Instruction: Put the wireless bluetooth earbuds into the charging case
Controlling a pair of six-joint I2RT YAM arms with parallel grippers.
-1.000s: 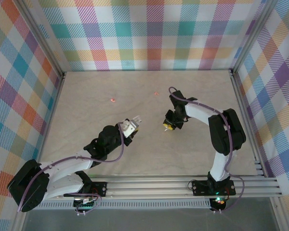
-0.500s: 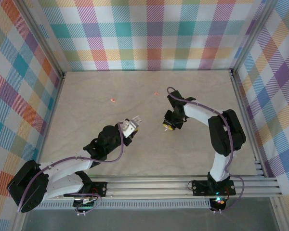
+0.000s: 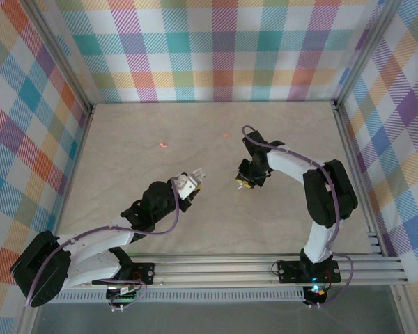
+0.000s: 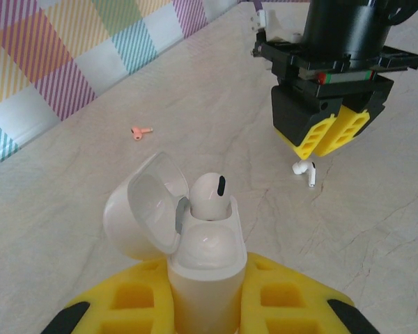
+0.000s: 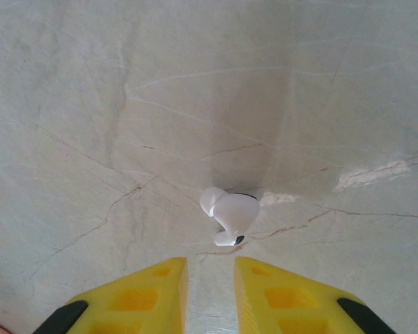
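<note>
My left gripper is shut on a white charging case, held upright with its lid swung open to the left. One white earbud sits in the case's socket. From above, the case sits at the left gripper near the table's middle. A second white earbud lies on the table just ahead of my right gripper, which is open by a narrow gap with nothing in it. The left wrist view shows that gripper hovering over this earbud.
A salmon-pink earbud lies loose on the marbled table to the left. The top view shows two pink earbuds, one at mid left and another further back. Plaid walls enclose the table on three sides.
The right arm's wrist has shifted very slightly over the white earbud. The left arm and the case have stayed still.
</note>
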